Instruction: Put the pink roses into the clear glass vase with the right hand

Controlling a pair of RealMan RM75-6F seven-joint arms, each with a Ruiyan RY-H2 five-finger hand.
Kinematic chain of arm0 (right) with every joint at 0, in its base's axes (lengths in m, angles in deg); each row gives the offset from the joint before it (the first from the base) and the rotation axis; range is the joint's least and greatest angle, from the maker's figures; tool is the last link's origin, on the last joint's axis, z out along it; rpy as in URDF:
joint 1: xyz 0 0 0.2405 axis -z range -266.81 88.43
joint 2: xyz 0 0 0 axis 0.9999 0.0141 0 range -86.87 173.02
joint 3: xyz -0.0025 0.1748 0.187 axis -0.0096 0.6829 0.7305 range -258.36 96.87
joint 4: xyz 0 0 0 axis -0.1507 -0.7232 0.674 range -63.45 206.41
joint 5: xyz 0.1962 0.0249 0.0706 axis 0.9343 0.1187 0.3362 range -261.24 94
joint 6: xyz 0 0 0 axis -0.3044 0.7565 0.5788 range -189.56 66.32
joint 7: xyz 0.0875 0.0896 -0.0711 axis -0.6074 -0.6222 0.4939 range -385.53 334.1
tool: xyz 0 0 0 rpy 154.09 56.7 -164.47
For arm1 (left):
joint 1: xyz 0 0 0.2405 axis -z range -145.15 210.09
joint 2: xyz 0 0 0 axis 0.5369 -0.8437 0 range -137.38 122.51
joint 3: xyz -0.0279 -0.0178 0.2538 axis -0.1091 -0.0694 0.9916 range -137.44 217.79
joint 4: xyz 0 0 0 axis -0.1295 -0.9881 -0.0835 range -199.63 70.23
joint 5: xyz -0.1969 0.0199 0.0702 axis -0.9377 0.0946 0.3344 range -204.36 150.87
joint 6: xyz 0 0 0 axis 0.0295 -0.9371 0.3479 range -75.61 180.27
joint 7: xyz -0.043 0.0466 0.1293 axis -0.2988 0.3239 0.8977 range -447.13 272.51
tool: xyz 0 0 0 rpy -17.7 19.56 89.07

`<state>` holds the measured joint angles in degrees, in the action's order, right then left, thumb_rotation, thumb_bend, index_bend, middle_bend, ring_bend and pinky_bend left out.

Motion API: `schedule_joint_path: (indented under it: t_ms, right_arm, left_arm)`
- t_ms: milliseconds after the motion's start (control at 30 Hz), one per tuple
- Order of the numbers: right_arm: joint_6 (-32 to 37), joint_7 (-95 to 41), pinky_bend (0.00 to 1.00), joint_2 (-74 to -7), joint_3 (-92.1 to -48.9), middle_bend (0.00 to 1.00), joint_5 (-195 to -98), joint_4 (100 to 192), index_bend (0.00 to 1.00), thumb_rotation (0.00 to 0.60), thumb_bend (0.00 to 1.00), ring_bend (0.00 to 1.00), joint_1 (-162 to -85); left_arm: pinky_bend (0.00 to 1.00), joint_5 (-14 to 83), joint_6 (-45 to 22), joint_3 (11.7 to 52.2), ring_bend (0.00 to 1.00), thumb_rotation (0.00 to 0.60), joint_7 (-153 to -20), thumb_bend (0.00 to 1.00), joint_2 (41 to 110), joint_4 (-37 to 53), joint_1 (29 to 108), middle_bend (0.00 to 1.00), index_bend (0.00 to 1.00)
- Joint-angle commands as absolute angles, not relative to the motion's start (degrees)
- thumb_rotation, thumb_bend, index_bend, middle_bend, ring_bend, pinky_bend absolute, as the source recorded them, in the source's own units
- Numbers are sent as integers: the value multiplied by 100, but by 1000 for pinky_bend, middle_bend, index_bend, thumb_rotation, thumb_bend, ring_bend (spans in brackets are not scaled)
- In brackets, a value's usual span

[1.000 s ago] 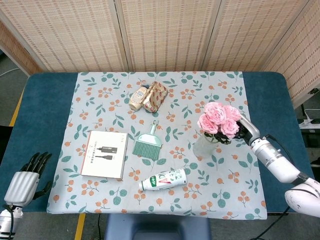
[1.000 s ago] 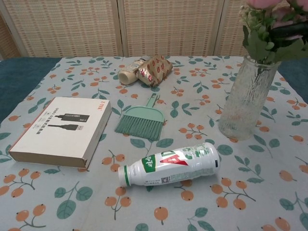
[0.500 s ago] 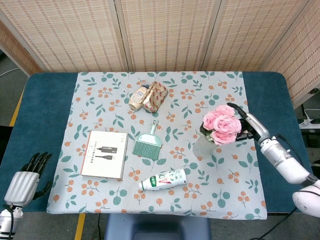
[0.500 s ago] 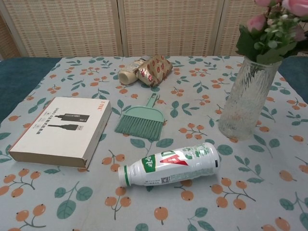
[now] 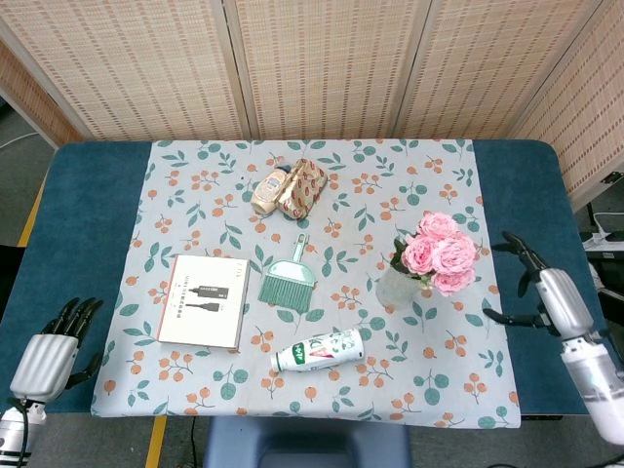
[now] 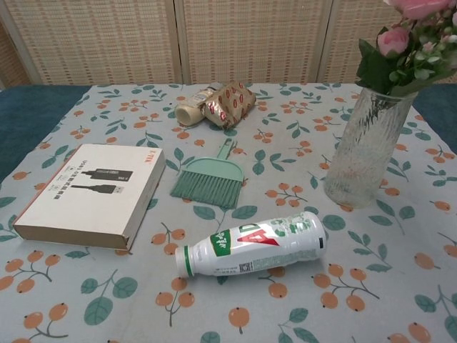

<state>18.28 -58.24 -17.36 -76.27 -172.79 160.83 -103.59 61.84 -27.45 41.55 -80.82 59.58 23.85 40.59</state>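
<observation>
The pink roses (image 5: 439, 253) stand in the clear glass vase (image 5: 397, 287) on the right half of the cloth, leaning to the right. In the chest view the ribbed vase (image 6: 364, 148) rises at the right with roses (image 6: 410, 37) and green leaves at its mouth. My right hand (image 5: 543, 290) hangs to the right of the vase, over the blue table edge, fingers spread, holding nothing. My left hand (image 5: 49, 356) rests low at the front left corner with fingers apart, empty.
A white bottle (image 5: 318, 351) lies on its side in front of the vase. A green hand brush (image 5: 289, 278), a white boxed book (image 5: 205, 301), and a small jar with a patterned packet (image 5: 291, 187) lie across the floral cloth (image 5: 195, 175).
My right hand has let go of the roses and drawn back to the right, away from the vase. The roses have settled into the vase. The left hand has not moved.
</observation>
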Motion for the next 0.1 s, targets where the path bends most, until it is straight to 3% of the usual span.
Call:
schedule_joint_path:
  t_ms: [33,100]
  right_arm:
    - [2383,-4780,600,-2072,-7981,175,-17617,15957,86,600,0,141,-9781]
    - [2418,-4447,599,-2059,-8018,175,-17696,16000,88,600,0,141,-9755]
  left_arm:
    - [287,6177,-2738,4154,0,600,-8060,353,5966,2382,4063,75,54]
    - [287,6189,-2750,4155,0,600,-8048,352,5970,2384,4062,75,55]
